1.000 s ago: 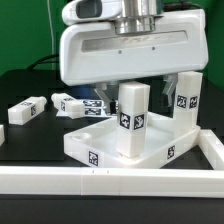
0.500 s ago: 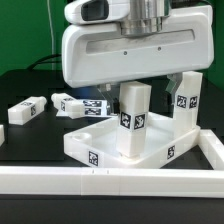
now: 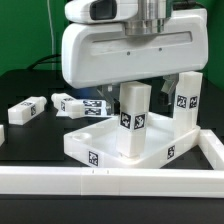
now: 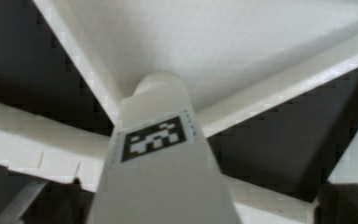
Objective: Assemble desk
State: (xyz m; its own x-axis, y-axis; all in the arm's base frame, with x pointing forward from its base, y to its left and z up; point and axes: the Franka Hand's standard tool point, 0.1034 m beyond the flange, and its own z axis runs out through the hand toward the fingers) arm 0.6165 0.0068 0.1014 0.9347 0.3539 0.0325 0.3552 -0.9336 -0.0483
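Plastic of this kind looks light, rigid and smooth, so the desk's parts should lift easily but may slip or twist under a light pinch.

The desk slab (image 3: 118, 150) lies rim-up on the black table (image 3: 30, 140), just behind the long white rail (image 3: 100, 182). Two legs stand in its corner sockets: the nearer upright leg (image 3: 133, 112) in the middle of the exterior view and a second upright leg (image 3: 186, 100) toward that view's right. Two loose legs (image 3: 26, 110) (image 3: 74, 103) lie on their sides toward the exterior view's left, well apart from the slab.

The gripper (image 3: 138, 86) hangs directly over the nearer upright leg with its jaws spread wide and nothing held. The wrist view looks straight down that leg's tagged face. Its fingertips are hidden, so they may be beside the leg's top without touching it; I cannot tell.

The best hold on a leg is across two opposite flat faces, near the upper end and square to them, not on the edges. The slab is too wide to pinch across; only its thin rim offers a grip. A leg standing in a socket could tip or pop out under a sideways push.
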